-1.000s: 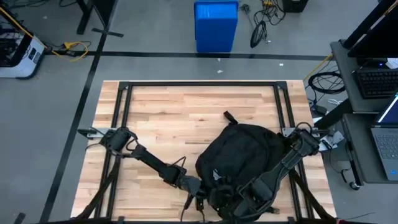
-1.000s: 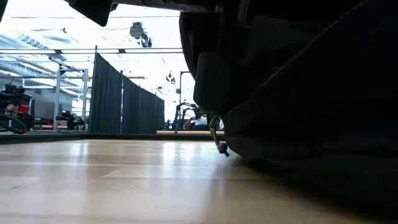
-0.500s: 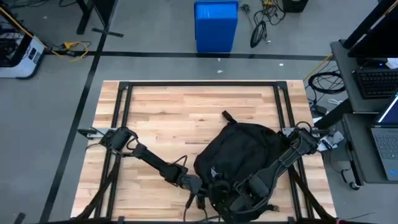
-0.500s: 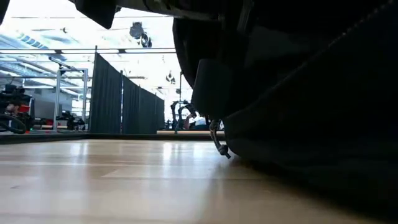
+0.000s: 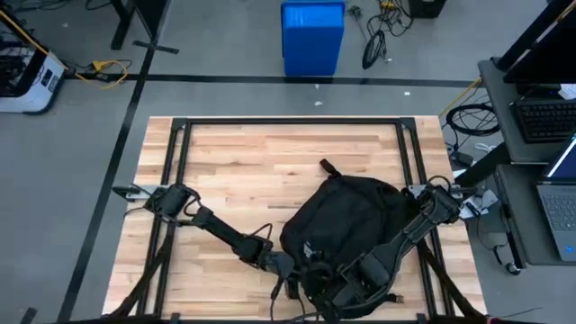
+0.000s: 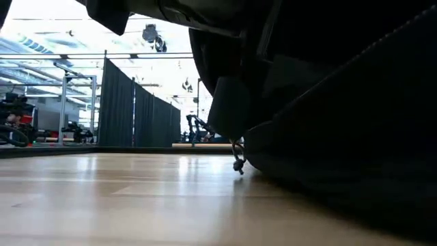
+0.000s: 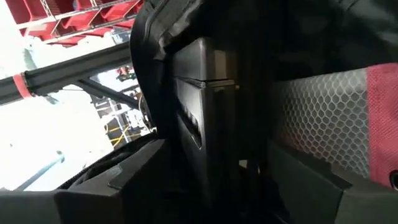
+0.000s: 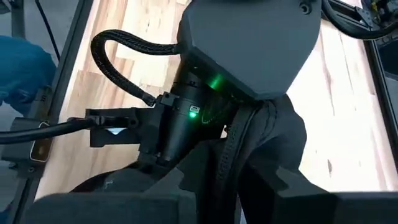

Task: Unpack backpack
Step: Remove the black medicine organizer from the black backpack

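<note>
At the table's near edge, the left gripper (image 5: 290,281) and the right gripper (image 5: 346,290) both press into the near end of the backpack (image 5: 346,216); whether either pair of fingers is spread or clamped cannot be told. The backpack lies right of centre on the wooden table (image 5: 252,162), reaching toward its middle. Beyond the table, a blue bin (image 5: 312,36) stands on the floor.

Both arms are dark and angular; the left arm (image 8: 205,106) shows a green status light, ribbed black cable looping beside it.
</note>
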`<state>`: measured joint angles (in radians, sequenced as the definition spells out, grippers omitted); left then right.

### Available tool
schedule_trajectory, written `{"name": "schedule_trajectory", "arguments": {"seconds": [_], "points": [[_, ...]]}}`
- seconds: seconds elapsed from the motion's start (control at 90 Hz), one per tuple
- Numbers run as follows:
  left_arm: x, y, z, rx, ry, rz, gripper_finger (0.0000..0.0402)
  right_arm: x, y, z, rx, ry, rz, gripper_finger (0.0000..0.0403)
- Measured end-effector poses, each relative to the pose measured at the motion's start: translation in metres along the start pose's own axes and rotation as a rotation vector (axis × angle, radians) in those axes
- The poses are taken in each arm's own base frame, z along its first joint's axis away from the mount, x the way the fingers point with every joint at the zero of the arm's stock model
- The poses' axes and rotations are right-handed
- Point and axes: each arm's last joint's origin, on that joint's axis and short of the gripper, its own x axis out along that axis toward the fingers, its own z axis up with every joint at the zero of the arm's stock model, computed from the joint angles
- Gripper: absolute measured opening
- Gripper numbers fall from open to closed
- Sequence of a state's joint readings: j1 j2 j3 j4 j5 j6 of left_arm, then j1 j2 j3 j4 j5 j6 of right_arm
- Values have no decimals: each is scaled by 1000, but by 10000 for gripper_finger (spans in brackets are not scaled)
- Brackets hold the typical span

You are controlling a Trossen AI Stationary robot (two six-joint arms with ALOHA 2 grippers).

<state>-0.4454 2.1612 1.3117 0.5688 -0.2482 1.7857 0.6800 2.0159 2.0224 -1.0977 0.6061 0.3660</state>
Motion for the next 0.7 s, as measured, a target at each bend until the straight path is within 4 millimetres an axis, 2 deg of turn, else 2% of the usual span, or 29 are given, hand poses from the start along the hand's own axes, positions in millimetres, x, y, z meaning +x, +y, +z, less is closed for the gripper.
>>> {"name": "schedule_trajectory", "arguments": {"seconds": [0.222,0.356,0.7], "points": [[0,3,2,-14,-9,35,265,0,0,1,3,-7,-4,57],[0,3,3,-83,-15,35,265,-2,2,0,-14,-7,4,57],[-1,4,4,-132,-19,39,265,-40,-7,11,47,-13,44,57]]}}
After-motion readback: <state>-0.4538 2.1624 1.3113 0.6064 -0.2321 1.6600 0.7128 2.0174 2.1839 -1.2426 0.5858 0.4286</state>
